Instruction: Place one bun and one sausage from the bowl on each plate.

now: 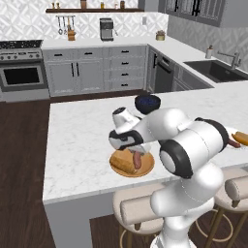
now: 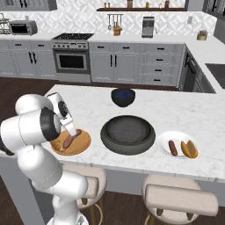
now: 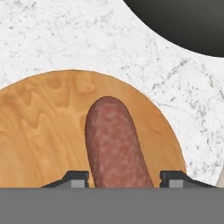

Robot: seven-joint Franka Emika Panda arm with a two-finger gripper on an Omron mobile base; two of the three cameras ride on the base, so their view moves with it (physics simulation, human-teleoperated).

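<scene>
My gripper [image 3: 124, 177] is tilted down over the tan wooden plate [image 3: 43, 131], open, with its fingers on either side of a reddish-brown sausage [image 3: 114, 140] that rests on the wood. On that same plate [image 1: 145, 170], a golden bun [image 1: 121, 162] lies beside the sausage [image 1: 137, 159], with the gripper [image 1: 131, 149] just above them. The wide dark bowl [image 2: 127, 148] stands empty to the plate's right. Further right, the small white plate [image 2: 163, 141] holds a second sausage [image 2: 172, 148] and a bun [image 2: 190, 149].
A smaller dark blue bowl [image 2: 122, 96] sits behind the big bowl on the marble island. Padded stools [image 2: 176, 197] stand along the island's front edge. My own arm [image 1: 189, 145] blocks the island's middle in the left base view.
</scene>
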